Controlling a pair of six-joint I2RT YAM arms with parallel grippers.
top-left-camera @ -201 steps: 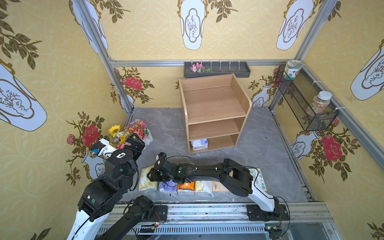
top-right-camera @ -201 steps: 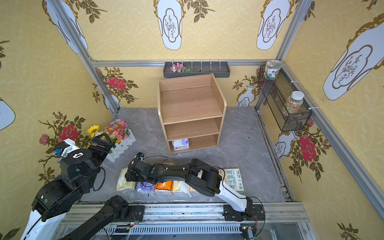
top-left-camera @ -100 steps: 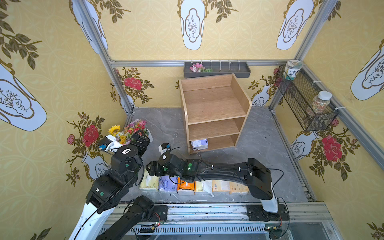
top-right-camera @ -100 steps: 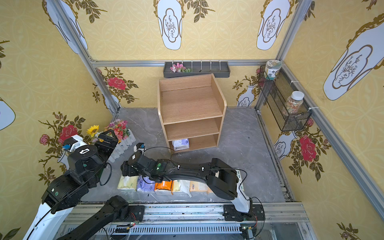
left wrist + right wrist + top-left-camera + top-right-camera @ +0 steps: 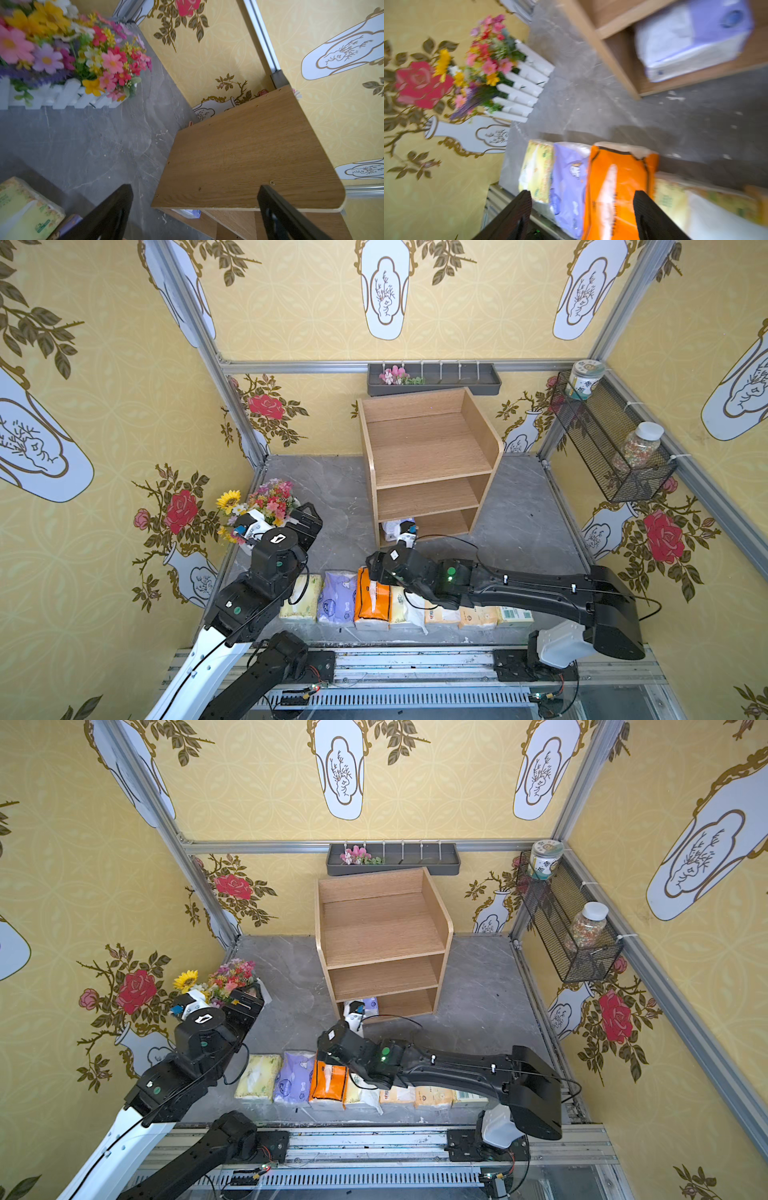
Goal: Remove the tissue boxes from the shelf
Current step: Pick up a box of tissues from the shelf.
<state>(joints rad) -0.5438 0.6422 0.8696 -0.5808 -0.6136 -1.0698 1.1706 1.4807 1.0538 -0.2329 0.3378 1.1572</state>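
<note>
Grey tabletop (image 5: 332, 489), last lavender pack (image 5: 695, 41) sitting low in the shelf (image 5: 432, 448); right hand (image 5: 582, 194) gaping empty, risking clipping the shelf's side panel (image 5: 607, 56).

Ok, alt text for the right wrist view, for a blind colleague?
The right hand, open, hovers over a row of plastic-wrapped tissue packs, pale yellow, lavender and orange, on the grey floor. One lavender-and-white tissue pack lies on the bottom tier of the light wooden shelf; the picture is motion-blurred.
</note>
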